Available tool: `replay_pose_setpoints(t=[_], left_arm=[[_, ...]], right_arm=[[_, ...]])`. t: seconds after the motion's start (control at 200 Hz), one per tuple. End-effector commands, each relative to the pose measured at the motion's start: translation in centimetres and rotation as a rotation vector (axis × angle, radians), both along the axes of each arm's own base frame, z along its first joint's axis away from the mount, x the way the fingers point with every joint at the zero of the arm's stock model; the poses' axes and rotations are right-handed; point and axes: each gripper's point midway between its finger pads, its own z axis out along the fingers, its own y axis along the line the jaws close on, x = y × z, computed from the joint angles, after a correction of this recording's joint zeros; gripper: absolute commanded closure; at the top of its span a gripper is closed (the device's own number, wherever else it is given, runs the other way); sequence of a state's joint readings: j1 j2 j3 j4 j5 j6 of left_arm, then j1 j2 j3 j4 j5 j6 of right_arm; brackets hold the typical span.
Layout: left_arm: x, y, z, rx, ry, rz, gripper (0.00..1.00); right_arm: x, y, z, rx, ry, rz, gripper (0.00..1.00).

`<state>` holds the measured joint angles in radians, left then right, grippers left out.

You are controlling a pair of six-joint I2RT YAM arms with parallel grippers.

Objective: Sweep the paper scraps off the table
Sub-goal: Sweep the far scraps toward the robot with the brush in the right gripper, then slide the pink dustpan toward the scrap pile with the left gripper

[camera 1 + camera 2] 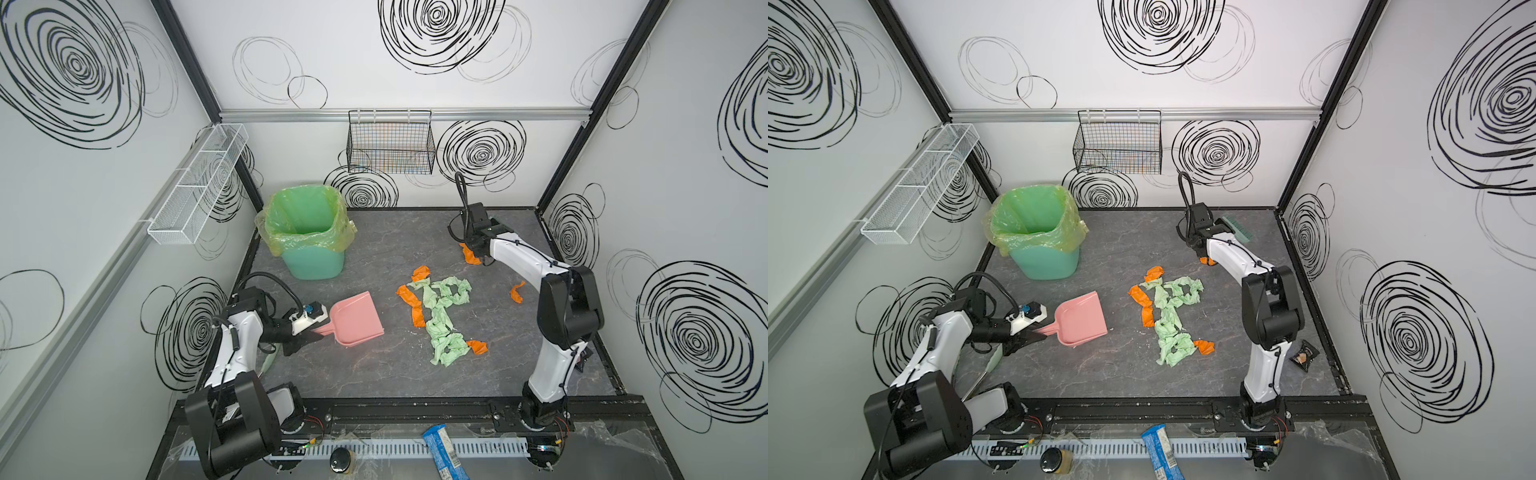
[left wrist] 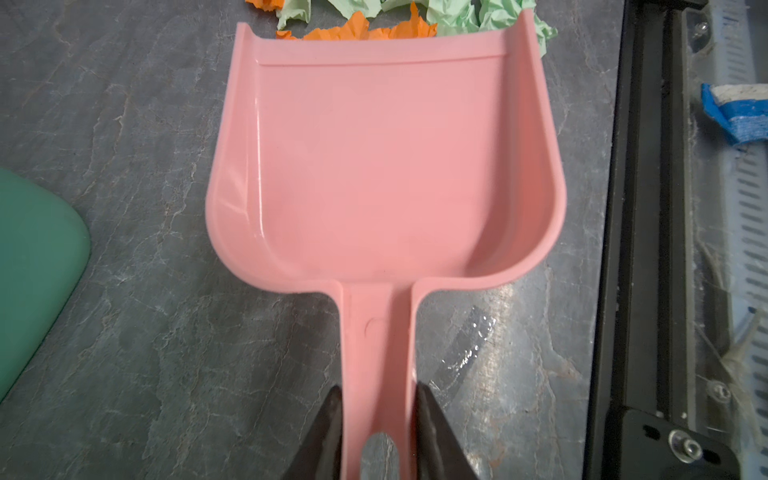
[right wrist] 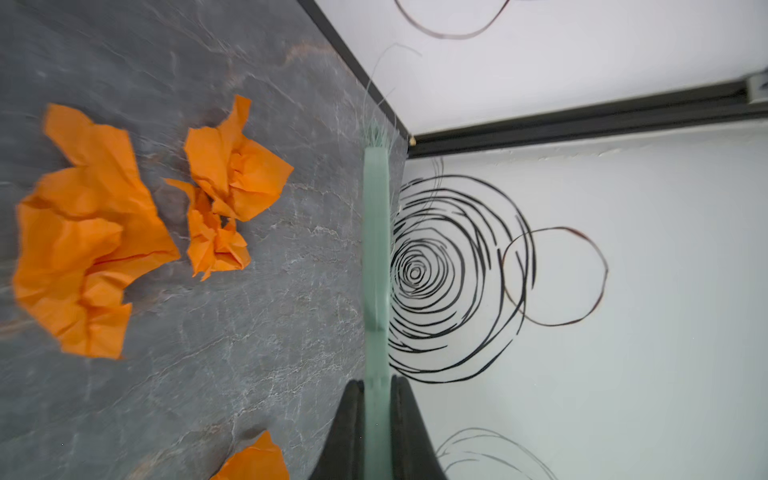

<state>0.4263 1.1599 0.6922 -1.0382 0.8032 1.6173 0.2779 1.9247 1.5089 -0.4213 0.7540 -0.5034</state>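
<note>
The paper scraps (image 1: 440,316) (image 1: 1171,320), orange and mint green wads, lie in a loose pile mid-table (image 1: 374,374). Two more orange scraps sit apart at the right (image 1: 471,254) (image 1: 517,291). My left gripper (image 2: 379,399) is shut on the handle of the pink dustpan (image 2: 386,158) (image 1: 355,318). Its open lip faces the pile, and scraps (image 2: 357,29) show just beyond it. My right gripper (image 3: 376,390) is shut on the teal brush (image 3: 376,249) (image 1: 1237,227) near the far right corner, with orange scraps (image 3: 83,232) beside it.
A green bin with a yellow-green liner (image 1: 305,232) stands at the far left of the table. A black wire basket (image 1: 390,143) hangs on the back wall and a white mesh shelf (image 1: 199,185) on the left wall. A dark packet (image 1: 1305,355) lies near the right edge.
</note>
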Motion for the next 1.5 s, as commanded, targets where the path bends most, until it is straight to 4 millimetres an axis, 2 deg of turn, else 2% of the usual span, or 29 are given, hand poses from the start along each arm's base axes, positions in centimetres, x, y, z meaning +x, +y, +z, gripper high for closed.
replay_pose_setpoints(t=[0.0, 0.15, 0.305, 0.445, 0.685, 0.865, 0.991, 1.131, 1.221, 1.281, 1.376, 1.496], left_arm=[[-1.0, -0.7, 0.1, -0.029, 0.018, -0.003, 1.0], [-1.1, -0.7, -0.4, -0.025, 0.025, -0.003, 1.0], [-1.1, -0.5, -0.8, -0.01, 0.038, -0.02, 1.0], [-0.5, -0.1, -1.0, 0.013, 0.048, -0.031, 1.0], [0.9, 0.3, -1.7, 0.089, 0.042, -0.044, 1.0], [3.0, 0.4, -2.5, 0.188, 0.02, -0.052, 1.0], [5.1, 0.1, -1.9, 0.219, 0.012, -0.046, 1.0], [7.8, -0.5, -1.4, 0.287, -0.022, -0.042, 1.0], [9.1, -1.3, -1.4, 0.344, -0.058, -0.059, 1.0], [9.7, -1.7, -1.7, 0.379, -0.071, -0.07, 1.0], [10.4, -2.5, -2.0, 0.401, -0.073, -0.09, 1.0], [10.9, -3.3, -2.3, 0.391, -0.057, -0.114, 1.0]], right_arm=[[2.5, -0.6, -1.9, 0.011, 0.002, -0.041, 1.0], [3.2, 0.4, -5.1, 0.014, 0.062, -0.011, 1.0], [1.5, 1.7, -7.7, -0.009, 0.132, 0.024, 1.0], [-1.5, 3.6, -8.9, -0.045, 0.174, 0.074, 1.0], [-8.4, 6.3, -9.9, -0.053, 0.243, 0.133, 1.0], [-13.0, 8.9, -8.7, -0.058, 0.257, 0.188, 1.0], [-14.8, 10.0, -6.4, -0.012, 0.225, 0.173, 1.0], [-15.1, 10.0, -2.8, 0.054, 0.166, 0.106, 1.0], [-14.6, 9.3, -0.2, 0.111, 0.112, 0.011, 1.0], [-14.2, 8.7, 0.8, 0.183, 0.098, -0.066, 1.0], [-13.9, 8.0, 0.9, 0.324, 0.1, -0.169, 1.0], [-14.1, 7.3, -0.5, 0.438, 0.115, -0.252, 1.0]])
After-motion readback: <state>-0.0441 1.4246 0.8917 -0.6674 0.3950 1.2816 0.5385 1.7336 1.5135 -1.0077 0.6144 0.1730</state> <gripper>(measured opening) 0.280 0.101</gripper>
